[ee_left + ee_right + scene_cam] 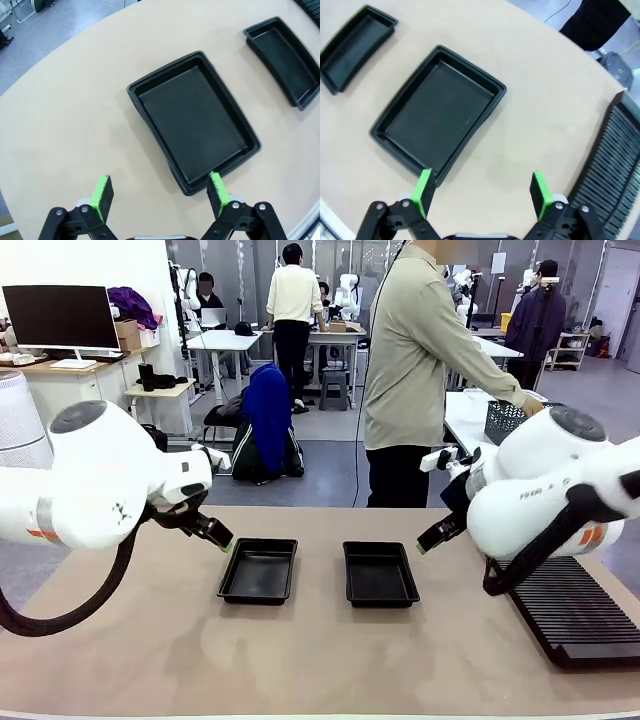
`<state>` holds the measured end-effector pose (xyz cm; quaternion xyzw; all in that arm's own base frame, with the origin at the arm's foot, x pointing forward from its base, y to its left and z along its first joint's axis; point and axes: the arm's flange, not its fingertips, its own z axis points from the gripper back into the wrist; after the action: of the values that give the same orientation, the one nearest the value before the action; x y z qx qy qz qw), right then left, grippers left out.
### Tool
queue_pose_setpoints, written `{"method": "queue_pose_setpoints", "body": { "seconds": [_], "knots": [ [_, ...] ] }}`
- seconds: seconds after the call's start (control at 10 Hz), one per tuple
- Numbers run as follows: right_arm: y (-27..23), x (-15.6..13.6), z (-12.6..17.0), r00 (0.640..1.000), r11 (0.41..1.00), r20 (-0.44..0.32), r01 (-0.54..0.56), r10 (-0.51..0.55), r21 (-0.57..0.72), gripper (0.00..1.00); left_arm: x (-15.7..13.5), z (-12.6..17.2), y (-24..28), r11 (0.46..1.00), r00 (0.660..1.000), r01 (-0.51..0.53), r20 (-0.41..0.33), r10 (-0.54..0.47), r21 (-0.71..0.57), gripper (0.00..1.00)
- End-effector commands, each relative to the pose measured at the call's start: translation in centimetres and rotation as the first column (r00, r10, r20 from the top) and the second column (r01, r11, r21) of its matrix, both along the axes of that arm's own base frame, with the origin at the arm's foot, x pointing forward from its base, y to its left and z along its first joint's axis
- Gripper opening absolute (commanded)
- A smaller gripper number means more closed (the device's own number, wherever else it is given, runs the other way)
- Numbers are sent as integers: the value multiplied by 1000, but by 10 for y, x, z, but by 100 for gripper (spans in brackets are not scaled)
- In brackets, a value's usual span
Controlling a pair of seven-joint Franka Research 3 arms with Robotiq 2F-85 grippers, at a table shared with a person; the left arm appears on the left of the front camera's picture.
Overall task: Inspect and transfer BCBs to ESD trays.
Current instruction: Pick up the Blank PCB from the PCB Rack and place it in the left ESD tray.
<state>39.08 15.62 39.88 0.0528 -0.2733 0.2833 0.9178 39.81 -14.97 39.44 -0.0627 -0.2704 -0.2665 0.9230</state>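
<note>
- The left pincer (160, 194) hangs above the bench (75, 125), its green pads spread wide with nothing between them.
- The left ESD tray (192, 120) lies flat on the bench just ahead of this pincer. Its near corner shows close by one pad, and its floor is bare black.
- The right ESD tray (282, 60) sits farther ahead of the left pincer and off to that same pad's side, with a strip of bench between the two trays.
- The right pincer (481, 189) hangs above the bench too, pads wide apart and gripping nothing.
- The right ESD tray lies just ahead of the right pincer, its near corner close by one pad and its floor bare.
- A long black ribbed rack (615, 150) lies on the bench beyond the right pincer's other pad, apart from that tray.
- A person (410, 360) stands at the far side, beyond both pincers, with one hand (533, 406) at a black mesh basket (505, 422) on a white table behind.
</note>
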Motion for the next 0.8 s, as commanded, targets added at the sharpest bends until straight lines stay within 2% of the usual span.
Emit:
{"method": "queue_pose_setpoints", "body": {
  "seconds": [0.0, 0.2, 0.4, 0.7],
  "knots": [
    [-24, -12, 39, 998, 995, -61, -9, 15, 96, 100, -7, 37, 27, 994, 998, 31, -47, -36, -107, 100],
    [-42, -21, 76, 992, 983, -122, 4, 19, 183, 100, -15, 75, 49, 958, 992, 41, -104, -73, -285, 100],
    [-63, -27, 108, 980, 955, -199, 32, 29, 294, 100, -27, 104, 73, 888, 989, 21, -123, -86, -459, 100],
    [-103, -36, 149, 938, 883, -344, 126, 42, 451, 100, -33, 133, 117, 711, 969, -10, -182, -167, -703, 100]
  ]
}}
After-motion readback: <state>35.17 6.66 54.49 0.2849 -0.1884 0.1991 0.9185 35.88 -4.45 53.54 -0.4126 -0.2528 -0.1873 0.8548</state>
